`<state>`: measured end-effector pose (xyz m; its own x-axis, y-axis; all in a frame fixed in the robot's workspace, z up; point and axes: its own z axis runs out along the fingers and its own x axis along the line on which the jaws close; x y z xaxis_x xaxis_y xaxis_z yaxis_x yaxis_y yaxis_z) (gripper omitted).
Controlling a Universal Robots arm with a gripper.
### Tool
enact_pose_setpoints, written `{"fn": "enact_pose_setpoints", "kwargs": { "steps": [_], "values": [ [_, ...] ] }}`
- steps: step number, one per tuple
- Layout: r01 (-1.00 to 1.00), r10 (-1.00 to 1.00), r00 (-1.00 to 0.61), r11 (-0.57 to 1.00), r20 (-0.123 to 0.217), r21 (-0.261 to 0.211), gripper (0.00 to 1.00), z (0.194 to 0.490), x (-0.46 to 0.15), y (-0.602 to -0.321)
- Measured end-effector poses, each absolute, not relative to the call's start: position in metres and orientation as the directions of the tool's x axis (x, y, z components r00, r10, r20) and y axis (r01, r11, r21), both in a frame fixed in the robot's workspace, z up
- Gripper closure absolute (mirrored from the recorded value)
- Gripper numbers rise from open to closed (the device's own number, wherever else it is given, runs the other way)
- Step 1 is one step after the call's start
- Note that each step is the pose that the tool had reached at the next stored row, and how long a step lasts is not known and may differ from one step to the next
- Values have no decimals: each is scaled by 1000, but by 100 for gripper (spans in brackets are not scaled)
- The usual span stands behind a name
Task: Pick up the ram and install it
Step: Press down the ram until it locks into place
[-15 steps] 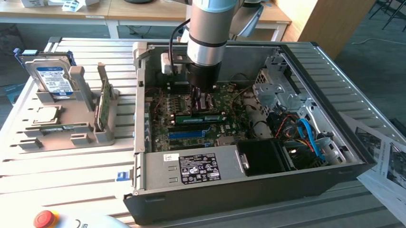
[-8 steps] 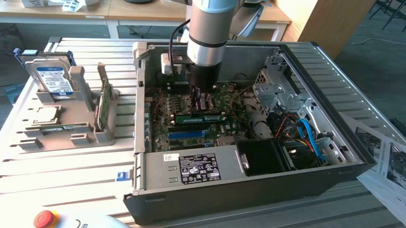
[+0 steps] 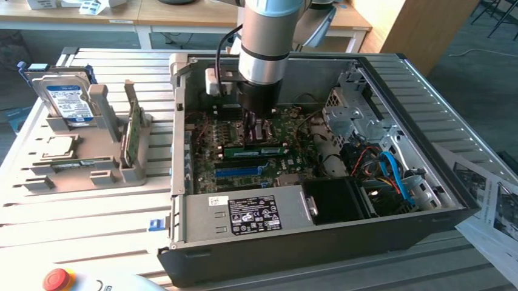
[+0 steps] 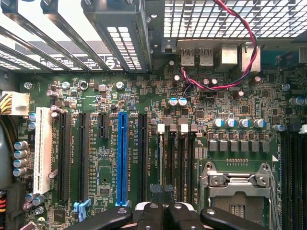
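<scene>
Fingers (image 4: 160,215) of mine are drawn together with nothing between them, hanging low inside the open black computer case (image 3: 324,242), just above the green motherboard (image 4: 230,96) and its row of dark memory slots (image 4: 175,158) beside the metal processor socket (image 4: 237,184).

The long, thin green ram stick (image 3: 261,146) seems to lie across the board just under my wrist in the exterior view. I cannot tell whether it is fully seated or only resting on its slot. A second thin green stick (image 3: 130,136) stands in the grey holder (image 3: 97,163) on the slatted counter (image 3: 81,212), well apart from me.

My worry is pressure. If the stick sits crooked and I bear down with closed tips, it could tilt, jam at one end, or leave a latch unclosed. The red and black wires (image 4: 235,43) nearby could also snag.
</scene>
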<state>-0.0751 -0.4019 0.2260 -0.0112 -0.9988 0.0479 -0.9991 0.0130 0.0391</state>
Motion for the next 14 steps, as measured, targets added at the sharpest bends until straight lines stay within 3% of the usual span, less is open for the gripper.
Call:
{"fn": "enact_pose_setpoints", "kwargs": {
  "steps": [14],
  "values": [
    [-999, -999, -11, 13, 48, 39, 89, 225, -77, -402]
  ]
}}
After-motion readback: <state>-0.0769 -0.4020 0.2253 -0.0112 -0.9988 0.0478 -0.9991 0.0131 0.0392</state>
